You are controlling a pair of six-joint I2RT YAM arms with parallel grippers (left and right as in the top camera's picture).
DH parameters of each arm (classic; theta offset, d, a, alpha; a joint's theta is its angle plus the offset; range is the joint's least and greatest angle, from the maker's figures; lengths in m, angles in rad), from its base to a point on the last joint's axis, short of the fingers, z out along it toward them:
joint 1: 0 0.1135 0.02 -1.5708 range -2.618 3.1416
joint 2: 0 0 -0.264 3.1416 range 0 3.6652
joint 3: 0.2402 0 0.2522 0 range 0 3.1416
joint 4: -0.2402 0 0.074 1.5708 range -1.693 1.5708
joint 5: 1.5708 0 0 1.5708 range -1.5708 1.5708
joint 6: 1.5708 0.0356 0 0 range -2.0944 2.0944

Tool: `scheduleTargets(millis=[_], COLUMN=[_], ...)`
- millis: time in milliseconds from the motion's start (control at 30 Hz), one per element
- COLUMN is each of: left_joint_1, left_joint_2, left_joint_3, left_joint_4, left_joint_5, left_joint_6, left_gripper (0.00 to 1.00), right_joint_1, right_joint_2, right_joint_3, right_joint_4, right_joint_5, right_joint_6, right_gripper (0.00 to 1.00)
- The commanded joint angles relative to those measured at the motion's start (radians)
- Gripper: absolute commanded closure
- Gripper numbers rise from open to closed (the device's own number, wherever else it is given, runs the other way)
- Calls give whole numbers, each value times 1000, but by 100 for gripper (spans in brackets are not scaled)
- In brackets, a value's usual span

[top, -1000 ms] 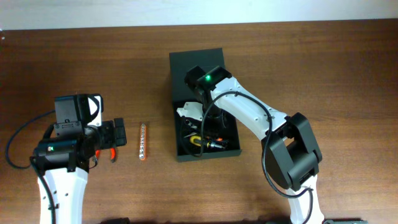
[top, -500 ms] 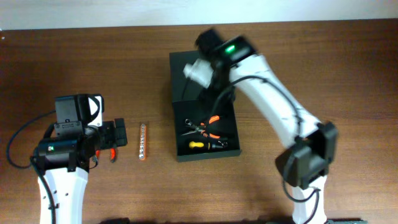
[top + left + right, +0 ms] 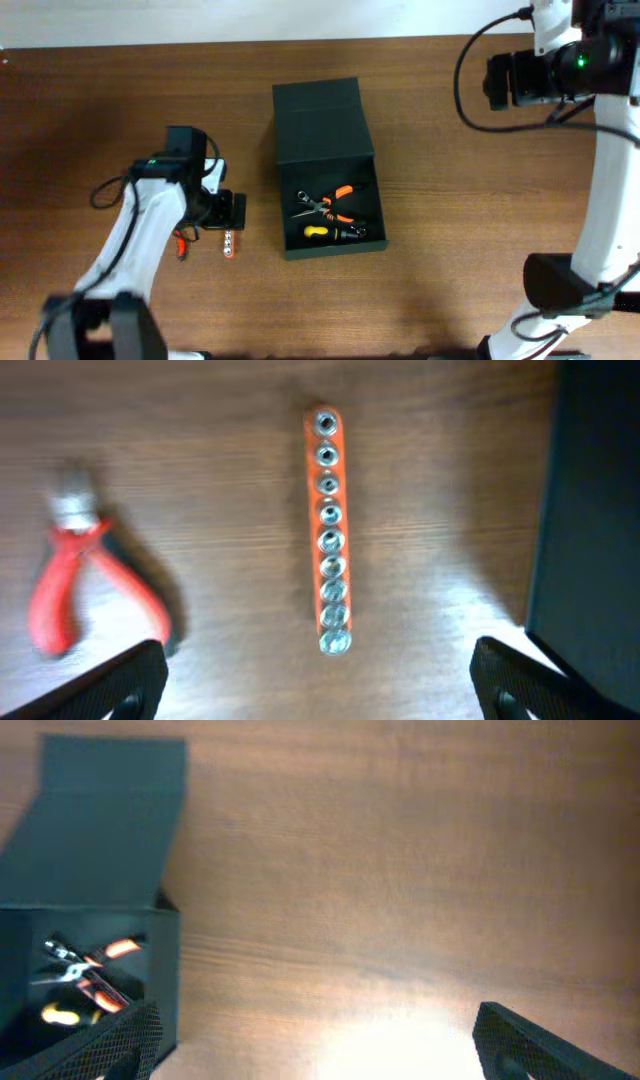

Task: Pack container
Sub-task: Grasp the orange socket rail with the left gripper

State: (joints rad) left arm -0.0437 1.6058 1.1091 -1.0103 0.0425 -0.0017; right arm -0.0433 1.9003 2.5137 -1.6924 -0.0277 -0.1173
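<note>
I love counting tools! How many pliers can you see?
2. The orange-handled pliers lie inside the open container. The red-handled pliers lie on the table beside the bit holder. The dark box could hide more.

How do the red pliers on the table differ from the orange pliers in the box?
The red-handled pliers lie on the bare table, left of the bit holder; the orange-handled pliers lie inside the open container. Overhead, the left arm partly covers the red-handled pliers; the orange-handled pliers show fully. Both are small, handles spread; neither is in a claw.
</note>
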Motion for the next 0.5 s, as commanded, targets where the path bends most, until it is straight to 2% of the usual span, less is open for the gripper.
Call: scheduleTargets(millis=[0,167,333,467], left_joint_1=[2,2,2,2], left_joint_2=[118,239,269,275], left_joint_3=[14,14,14,5], left_joint_4=[14,64,109,143], left_joint_5=[68,69,51,-21], left_joint_6=[-10,-10,-10,-10], left_gripper=[1,1,1,0], right_joint_1=[-47,-63,-63,-63], right_joint_2=[19,20,20,20], right_joint_3=[-81,-179,-254,-285], right_joint_4=[6,38,66,81], right_joint_5=[-20,-19,-20,-20], right_joint_6=[21,10,-5,-5], right_gripper=[1,1,1,1])
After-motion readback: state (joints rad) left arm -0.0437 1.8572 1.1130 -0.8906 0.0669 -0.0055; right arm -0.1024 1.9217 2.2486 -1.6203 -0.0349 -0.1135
